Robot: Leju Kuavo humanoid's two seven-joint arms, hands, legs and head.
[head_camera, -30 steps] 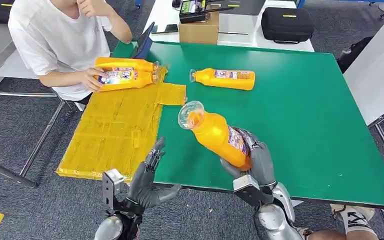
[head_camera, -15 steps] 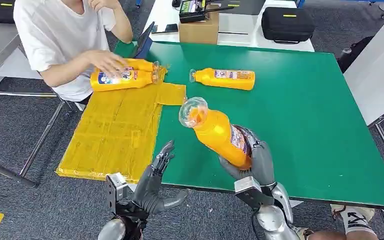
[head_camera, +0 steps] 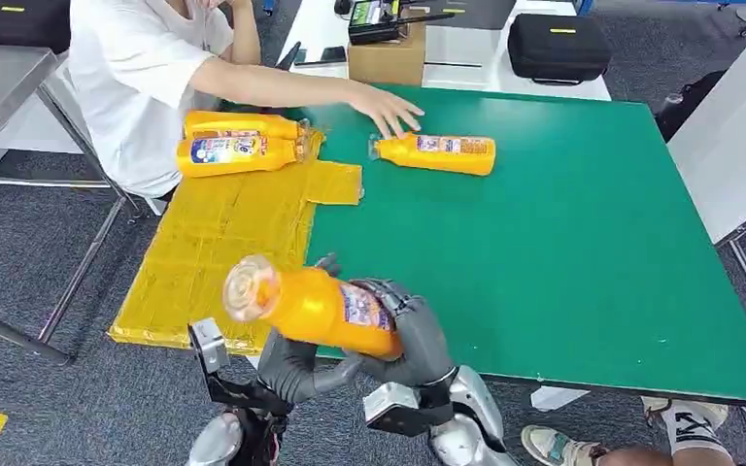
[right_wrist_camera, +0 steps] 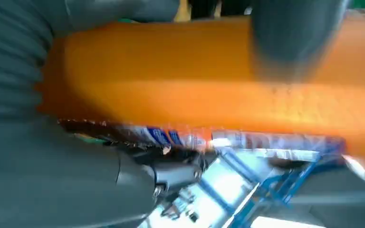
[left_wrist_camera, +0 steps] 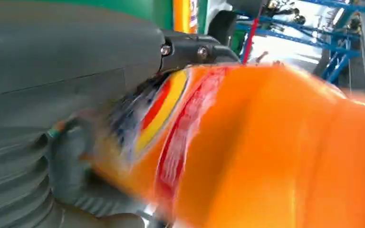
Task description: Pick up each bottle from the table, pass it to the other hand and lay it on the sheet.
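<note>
Bottle (head_camera: 311, 309) has swung left, its label print unreadable.

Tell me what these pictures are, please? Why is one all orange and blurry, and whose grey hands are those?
The grey hands belong to a robot. The big picture comes from a camera high on its body, looking down at a green table. The two blurry pictures come from small cameras on its wrists, so close that the orange bottle nearly fills them. The right hand grips that bottle, and the left hand is under it, touching it. Two more bottles lie on a yellow sheet. Another bottle lies on the table, where a person's hand reaches for it.
</note>
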